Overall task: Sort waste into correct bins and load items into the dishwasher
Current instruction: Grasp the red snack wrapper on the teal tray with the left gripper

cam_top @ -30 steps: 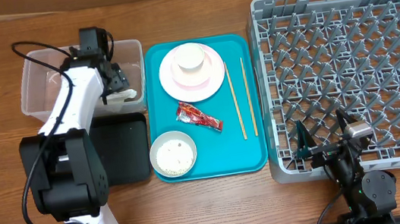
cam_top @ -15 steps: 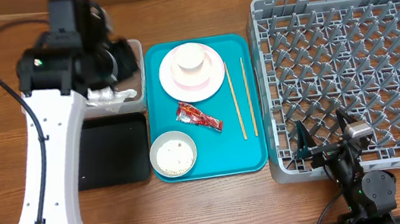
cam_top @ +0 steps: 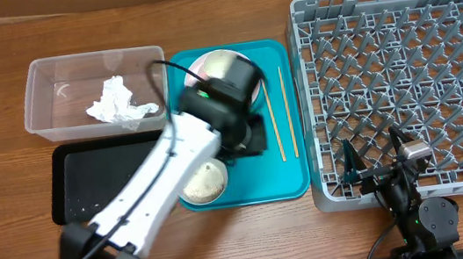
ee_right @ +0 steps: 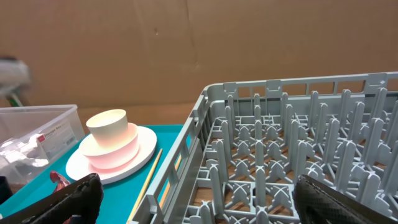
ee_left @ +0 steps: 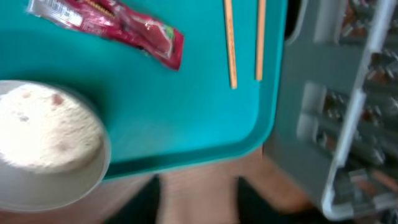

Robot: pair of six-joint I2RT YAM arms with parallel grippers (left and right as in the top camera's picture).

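The crumpled white tissue (cam_top: 118, 103) lies inside the clear tub (cam_top: 44, 82). My left gripper (cam_top: 248, 136) hangs open and empty over the teal tray (cam_top: 295, 179), covering the wrapper from above. In the left wrist view the red foil wrapper (ee_left: 118, 26), the two chopsticks (ee_left: 230, 43) and the grey bowl (ee_left: 93, 180) of rice (ee_left: 43, 134) lie ahead of the left gripper (ee_left: 199, 205). The white plate (ee_right: 140, 149) carries the pink bowl (ee_right: 112, 154) and white cup (ee_right: 107, 124). My right gripper (cam_top: 371, 149) stands open at the dish rack's (cam_top: 393, 3) near left corner.
The black tray (cam_top: 104, 176) lies in front of the clear tub, left of the teal tray. The rack's upright pegs (ee_right: 292, 130) fill the right side. Bare wooden table (cam_top: 254, 242) runs along the front edge.
The left arm has swung from the clear tub to the right, over the teal tray. The tissue it carried now lies loose in the tub. The right arm has not moved.
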